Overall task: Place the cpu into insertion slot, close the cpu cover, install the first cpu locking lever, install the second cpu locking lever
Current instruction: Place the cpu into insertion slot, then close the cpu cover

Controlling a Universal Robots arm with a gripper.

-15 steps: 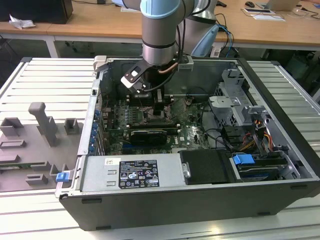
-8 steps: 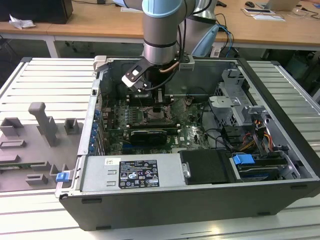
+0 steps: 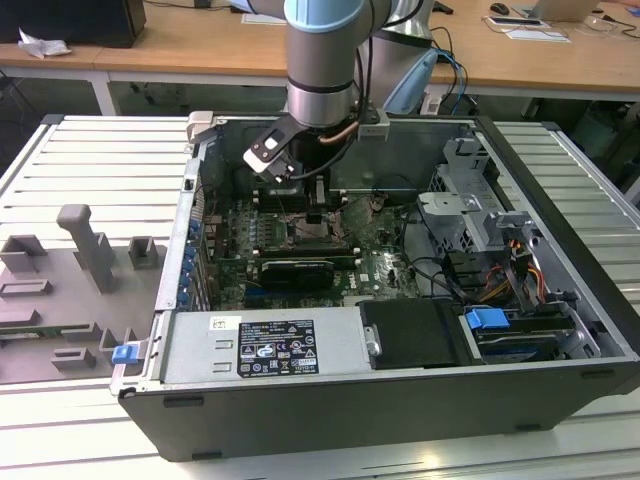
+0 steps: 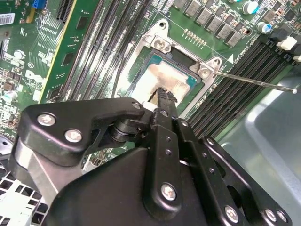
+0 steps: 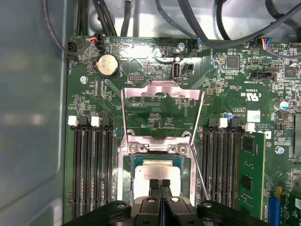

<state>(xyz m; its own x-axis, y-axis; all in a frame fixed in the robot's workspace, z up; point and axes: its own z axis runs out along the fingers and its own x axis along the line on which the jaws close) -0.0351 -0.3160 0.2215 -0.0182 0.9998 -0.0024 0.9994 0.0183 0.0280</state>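
The cpu (image 5: 157,170) lies flat in the insertion slot (image 5: 123,172), pale silver top up; in the second wrist view the cpu (image 4: 167,77) sits inside the slot's metal rim (image 4: 160,43). My gripper (image 5: 160,184) is shut, its fingertips (image 4: 164,96) together right over the chip's near edge, nothing between them. The cpu cover (image 5: 162,91) is swung open, its silvery frame standing off the far side of the slot. A thin locking lever (image 4: 254,81) sticks out unlatched beside the slot. In the exterior view the gripper (image 3: 316,207) reaches down into the open computer case.
Long black memory slots (image 5: 91,165) flank the socket on both sides. A coin battery (image 5: 107,64) and cables (image 5: 207,28) lie beyond the cover. Case walls, a drive cage (image 3: 470,200) and the power supply (image 3: 265,345) hem in the board. Grey fixtures (image 3: 85,255) stand outside, at the exterior view's left.
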